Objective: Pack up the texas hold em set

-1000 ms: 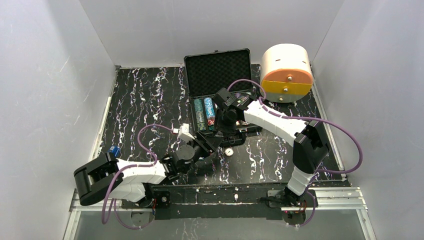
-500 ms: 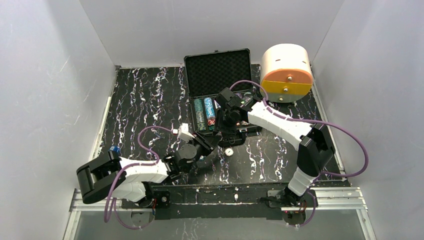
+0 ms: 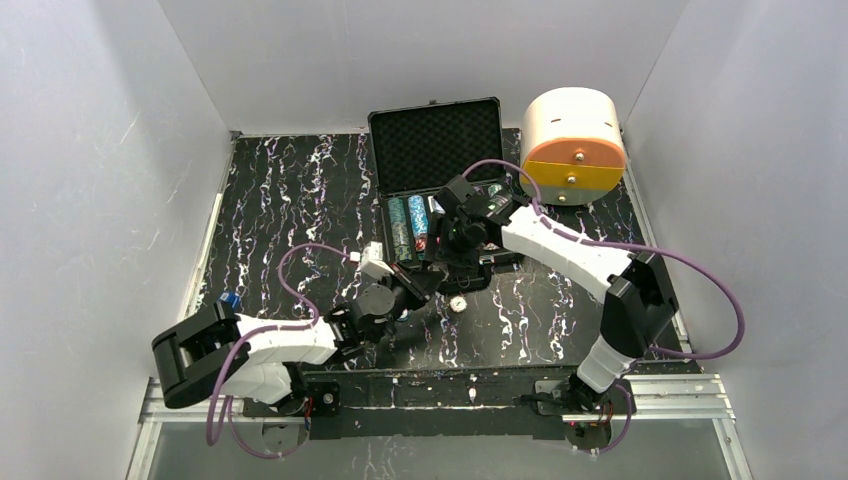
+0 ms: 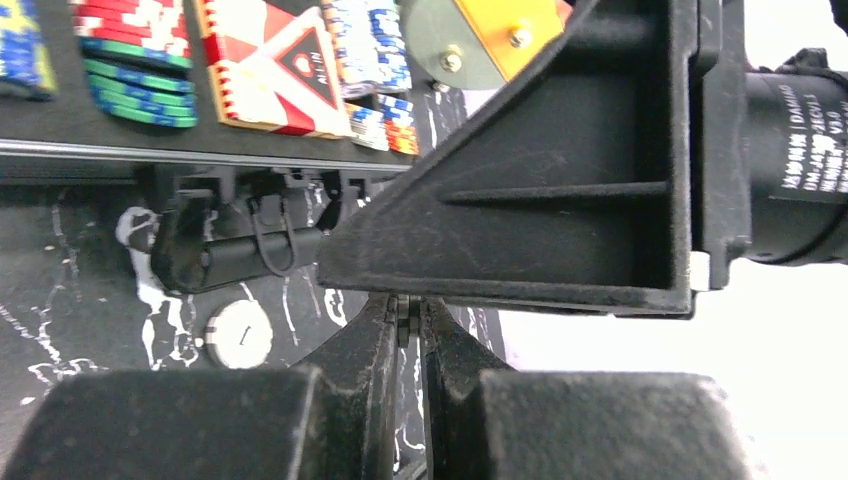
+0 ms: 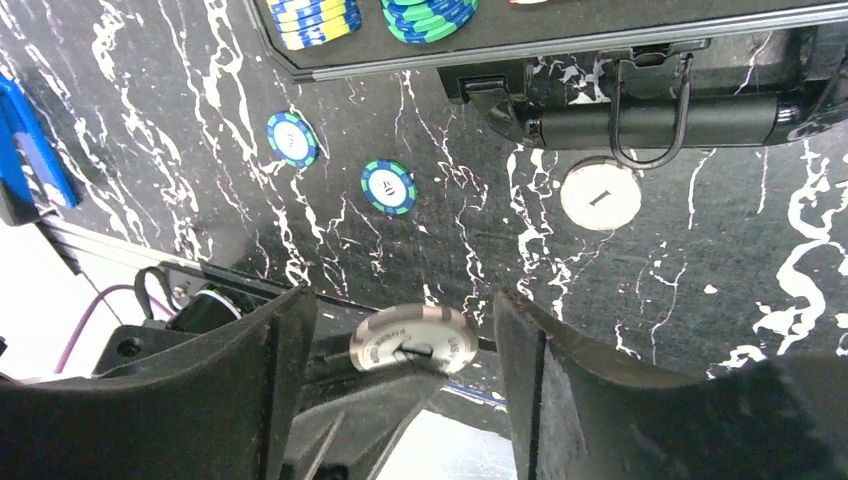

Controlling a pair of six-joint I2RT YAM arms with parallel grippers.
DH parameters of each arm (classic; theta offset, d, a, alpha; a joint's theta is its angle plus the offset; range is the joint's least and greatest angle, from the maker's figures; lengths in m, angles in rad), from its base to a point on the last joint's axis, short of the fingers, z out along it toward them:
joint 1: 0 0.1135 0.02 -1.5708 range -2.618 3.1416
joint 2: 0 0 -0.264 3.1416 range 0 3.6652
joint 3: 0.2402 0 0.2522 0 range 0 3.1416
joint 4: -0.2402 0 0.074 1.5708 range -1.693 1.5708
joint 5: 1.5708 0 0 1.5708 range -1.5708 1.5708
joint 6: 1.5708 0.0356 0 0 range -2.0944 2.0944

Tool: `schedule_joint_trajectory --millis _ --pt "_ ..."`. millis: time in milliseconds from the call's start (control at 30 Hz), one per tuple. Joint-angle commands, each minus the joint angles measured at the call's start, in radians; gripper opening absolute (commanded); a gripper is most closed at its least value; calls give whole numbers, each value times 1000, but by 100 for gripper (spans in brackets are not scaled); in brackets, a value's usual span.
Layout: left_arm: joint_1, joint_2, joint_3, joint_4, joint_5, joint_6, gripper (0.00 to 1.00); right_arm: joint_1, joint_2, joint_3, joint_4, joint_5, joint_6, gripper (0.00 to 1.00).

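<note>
The black foam-lined briefcase point(image 3: 436, 145) lies open at the back, with rows of coloured chips point(image 4: 140, 60) and a red card deck point(image 4: 262, 60) in its tray. My left gripper point(image 4: 410, 312) is shut on a grey-and-white poker chip point(image 5: 413, 340), pinching it by the edge just in front of the case handle point(image 5: 650, 122). My right gripper point(image 5: 400, 318) hangs open over that chip, one finger on each side and neither touching it. Two loose blue-green chips point(image 5: 388, 187) and a white round button point(image 5: 600, 194) lie on the table.
A white-and-orange cylindrical box point(image 3: 573, 145) stands at the back right beside the case. A small blue tool point(image 3: 229, 300) lies near the left arm's elbow. White walls close in the marbled black table point(image 3: 300, 200) on three sides.
My left gripper has closed on the grey chip. The right gripper's jaws have spread wider, and the right arm has shifted a little to the right.
</note>
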Motion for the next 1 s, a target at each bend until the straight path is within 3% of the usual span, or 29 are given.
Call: schedule_joint_trajectory --millis 0,100,200,300,400,567,667,767,833,900,967 --pt "-4 -62 23 35 86 146 0 -50 -109 -40 71 -4 -49 80" --pt "19 -98 5 44 227 180 0 -147 -261 -184 256 -111 -108 91" --pt "37 -145 -10 43 343 224 0 -281 -414 -368 524 -324 -161 93" --pt "89 -190 -11 34 490 235 0 -346 -503 -460 660 -513 -229 90" --pt "149 -214 15 32 670 257 0 -350 -561 -527 781 -743 -280 78" --pt "219 -221 89 19 920 289 0 -351 -661 -627 1024 -962 -199 74" --pt "240 -193 143 18 1033 280 0 -350 -688 -639 1008 -1016 -210 67" --pt "241 -174 183 18 1098 263 0 -354 -720 -639 976 -1071 -238 53" --pt "241 -165 194 28 1122 242 0 -354 -760 -631 913 -1054 -273 52" --pt "241 -163 201 45 1146 229 0 -355 -768 -603 817 -975 -339 58" --pt "241 -165 207 46 1163 226 0 -355 -760 -601 826 -978 -317 59"
